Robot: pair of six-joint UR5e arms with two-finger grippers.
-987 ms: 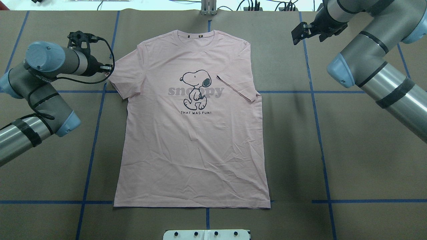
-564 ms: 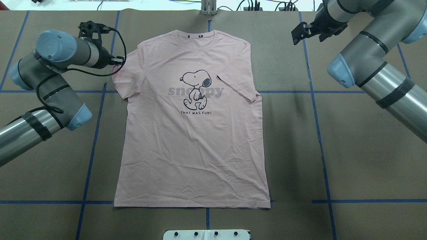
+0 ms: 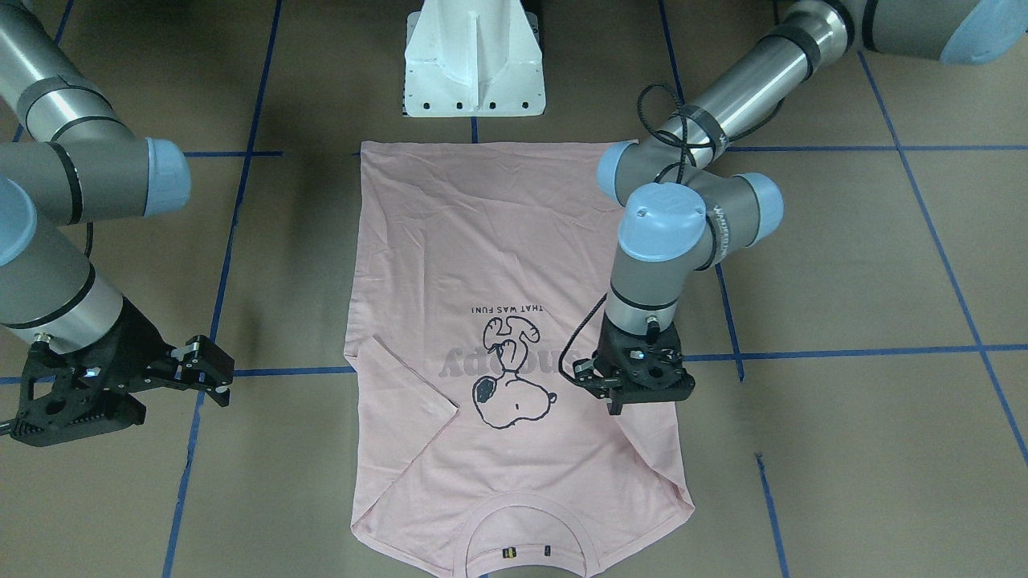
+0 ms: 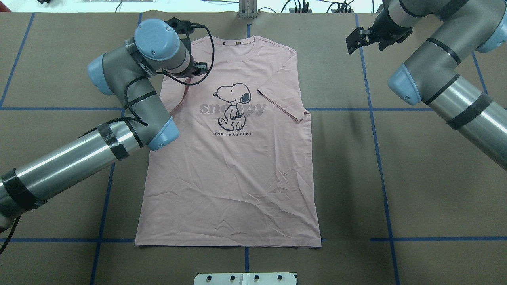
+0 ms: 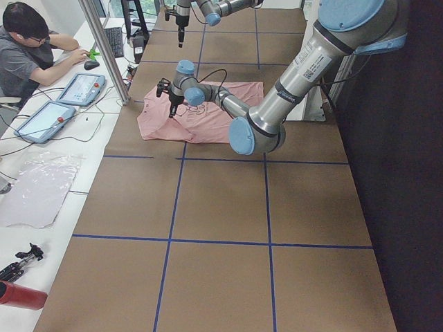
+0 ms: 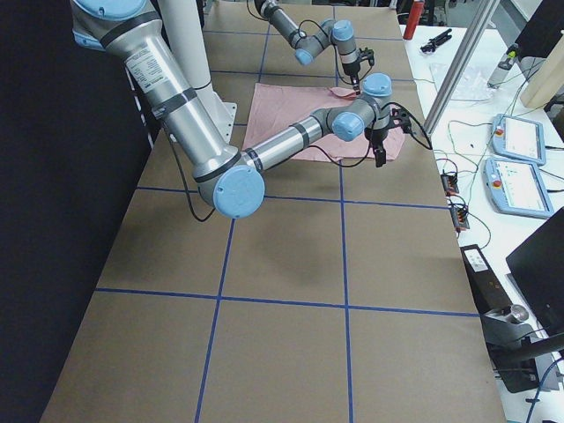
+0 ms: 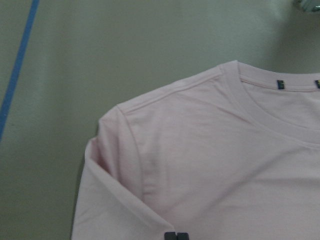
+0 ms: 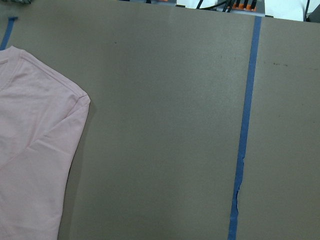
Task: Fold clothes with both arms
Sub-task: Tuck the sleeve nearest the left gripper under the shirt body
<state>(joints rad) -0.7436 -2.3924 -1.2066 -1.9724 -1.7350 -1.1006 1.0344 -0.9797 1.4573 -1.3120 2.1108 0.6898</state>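
The pale pink T-shirt [image 4: 229, 174] lies flat, front up, with its collar at the far edge [image 3: 514, 530]. My left gripper [image 3: 614, 404] hovers over the chest beside the Snoopy print [image 4: 233, 107]. It is shut on the edge of the shirt's left sleeve, which is lifted and folded inward [image 7: 125, 200]; its joined fingertips show at the bottom of the left wrist view [image 7: 176, 235]. The other sleeve [image 4: 283, 101] lies folded onto the body. My right gripper [image 4: 353, 39] hangs open above bare table to the right of the shirt's shoulder [image 8: 30, 125], apart from the cloth.
Brown table paper with blue tape lines [image 4: 380, 158] surrounds the shirt. The white pedestal base [image 3: 474, 64] stands at the hem side. A person [image 5: 28, 41] sits at a side desk with tablets [image 5: 79, 88] and cables.
My left arm has swung inward from the shirt's left edge to over its chest, dragging the left sleeve up and inward. The right arm has not moved.
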